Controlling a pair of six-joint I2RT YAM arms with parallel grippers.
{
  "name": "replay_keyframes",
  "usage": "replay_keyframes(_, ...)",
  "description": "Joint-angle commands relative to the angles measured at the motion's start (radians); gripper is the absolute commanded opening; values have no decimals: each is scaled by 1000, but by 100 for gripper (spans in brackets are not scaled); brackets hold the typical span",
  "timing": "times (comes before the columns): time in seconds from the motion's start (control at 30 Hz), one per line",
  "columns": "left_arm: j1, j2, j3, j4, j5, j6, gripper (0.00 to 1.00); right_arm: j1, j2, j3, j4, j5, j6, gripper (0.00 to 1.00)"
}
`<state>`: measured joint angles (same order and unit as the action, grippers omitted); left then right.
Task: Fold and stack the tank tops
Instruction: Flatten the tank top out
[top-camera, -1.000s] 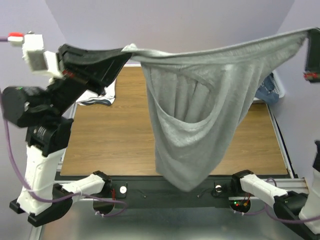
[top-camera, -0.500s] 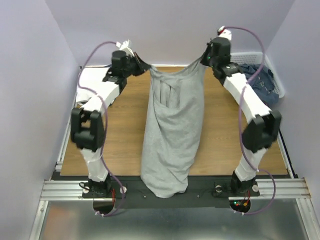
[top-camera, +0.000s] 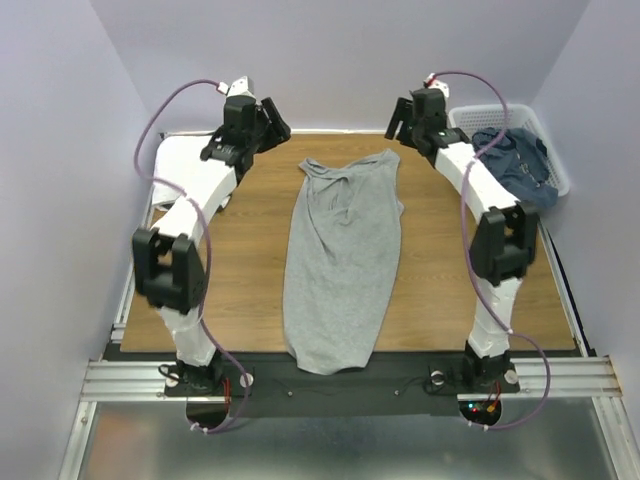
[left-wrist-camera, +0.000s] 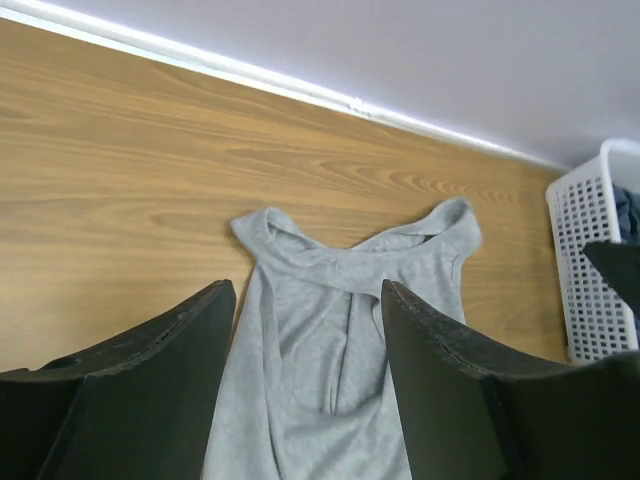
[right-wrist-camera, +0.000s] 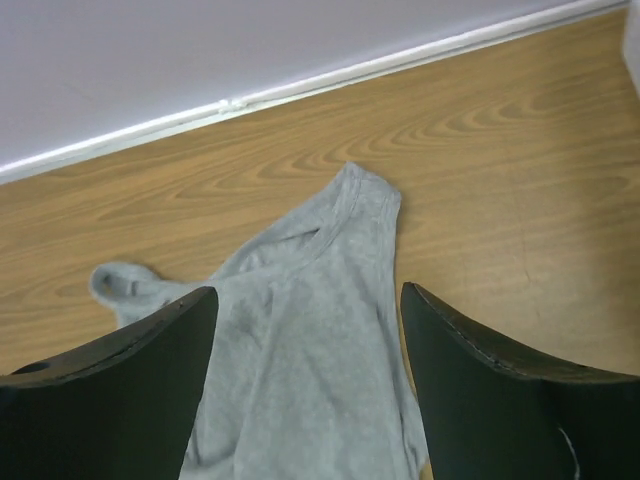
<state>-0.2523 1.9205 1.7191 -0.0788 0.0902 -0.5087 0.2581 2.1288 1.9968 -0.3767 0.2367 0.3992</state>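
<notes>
**A:** Where is the grey tank top (top-camera: 340, 250)?

**B:** It lies flat on the wooden bench (top-camera: 240, 280), lengthwise between the two arms. The strap end points to the far wall. The hem reaches the near edge and laps a little onto the dark strip there.

**A:** How does it look?

**B:** It is heather grey, soft knit and sleeveless. From the two wrists, the narrow straps meet in a racerback at the neck, with a small loop of strap sticking out at one corner. The body is not smooth: long creases run down it, and one side edge bulges out about a third of the way down from the straps. The hem end is rounded rather than square.

**A:** And the left end effector (top-camera: 272, 125)?

**B:** Its fingers are spread wide with nothing between them. It hangs over the far left of the bench, and its own camera looks down on the strap end of the top.

**A:** The right end effector (top-camera: 397, 115)?

**B:** Also spread wide and empty, above the far right corner of the top. It is not touching the cloth.

**A:** Anything else on the bench?

**B:** A white lattice basket (top-camera: 500, 112) stands at the far right with blue fabric (top-camera: 515, 160) in it. A white cloth (top-camera: 185, 160) lies at the far left, and I cannot tell what garment it is.
</notes>
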Motion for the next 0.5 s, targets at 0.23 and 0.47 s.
replay_keyframes(0.23, -376, -675, -711, -257, -320, -53, 54, 85, -671, -745, 13, -143, 92, 60)
replay_keyframes(0.47, -780, -768, -817, -502, -366, -258, 52, 200, -894, -1081, 12, -163, 182, 52)
